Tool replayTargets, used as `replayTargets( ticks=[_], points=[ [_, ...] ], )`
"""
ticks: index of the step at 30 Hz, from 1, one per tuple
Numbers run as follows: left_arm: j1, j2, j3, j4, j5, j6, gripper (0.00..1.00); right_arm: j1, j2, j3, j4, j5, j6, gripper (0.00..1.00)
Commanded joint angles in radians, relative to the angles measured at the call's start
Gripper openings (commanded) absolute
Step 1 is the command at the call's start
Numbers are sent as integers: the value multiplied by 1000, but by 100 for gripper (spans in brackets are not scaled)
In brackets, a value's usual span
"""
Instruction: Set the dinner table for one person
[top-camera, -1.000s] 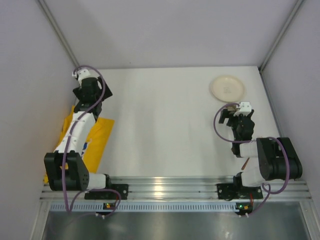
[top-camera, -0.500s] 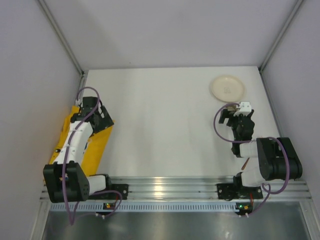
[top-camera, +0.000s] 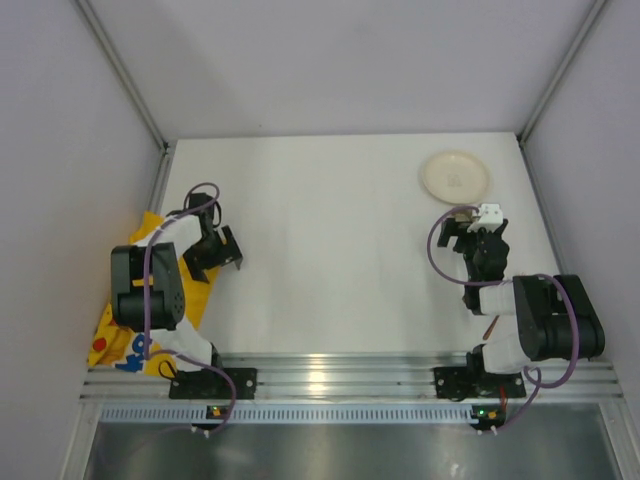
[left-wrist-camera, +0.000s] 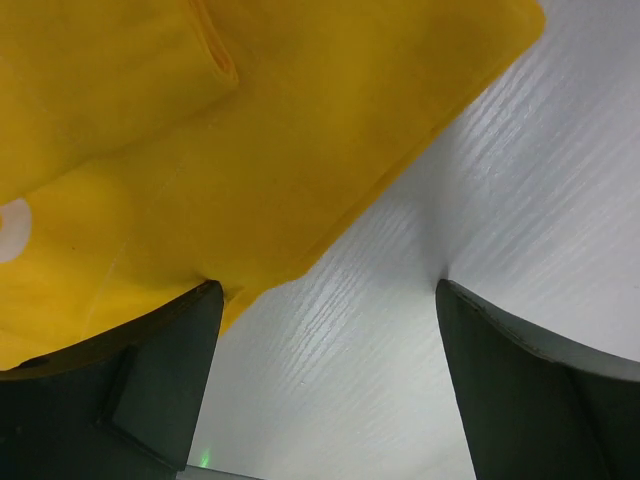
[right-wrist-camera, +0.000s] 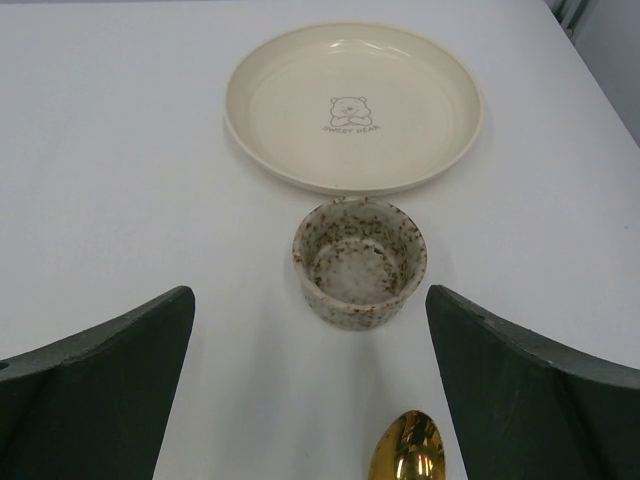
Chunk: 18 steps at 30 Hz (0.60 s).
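A large white matte bench (top-camera: 330, 230) fills the floor of a booth with plain pale walls, seen from above. This bench is the dinner table to be set. A ribbed aluminium rail (top-camera: 330, 375) runs along its near edge, and two robot arms are bolted to that rail, side by side.

The left arm is folded back on itself near the left edge of the bench. Its left pincer (left-wrist-camera: 325, 300) is released, with the two dark fingers spread wide and nothing between them. Seen from the wrist, it hangs low over the edge of a yellow cloth mat (left-wrist-camera: 250, 150). One finger sits at the mat's border and the other over bare white bench. The mat lies along the near left side of the bench, partly hidden under the arm, with a fold across its upper part. Small coloured prints show at its near end.

The right arm is tucked close to its base on the right side. Its right pincer (right-wrist-camera: 310, 300) is also released, fingers wide apart, holding nothing, and it points toward the far right corner of the bench.

In that corner rests a round cream plate (right-wrist-camera: 290, 110) with a small bear drawing and lettering at its centre. Just in front of the plate, close but not touching, stands a small brown-speckled bowl (right-wrist-camera: 360, 262), upright. Nearer still, the shiny tip of a gold spoon (right-wrist-camera: 405, 450) shows at the bottom edge of the wrist view, lying on the bench.
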Motion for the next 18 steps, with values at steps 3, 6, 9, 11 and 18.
replayTargets(
  ticks=[3, 6, 9, 11, 18],
  points=[
    [8, 58, 107, 7, -107, 18, 92, -7, -2, 11, 52, -18, -2, 100],
    [26, 95, 138, 7, -151, 27, 90, -7, -2, 11, 52, -19, -2, 100],
    [54, 112, 146, 23, -156, 32, 89, -7, -2, 10, 52, -18, -1, 100],
    [62, 120, 146, 41, -156, 32, 85, -7, -2, 11, 51, -18, -1, 100],
    [65, 233, 153, 104, -82, 70, 45, -6, -2, 10, 52, -19, -1, 100]
  ],
)
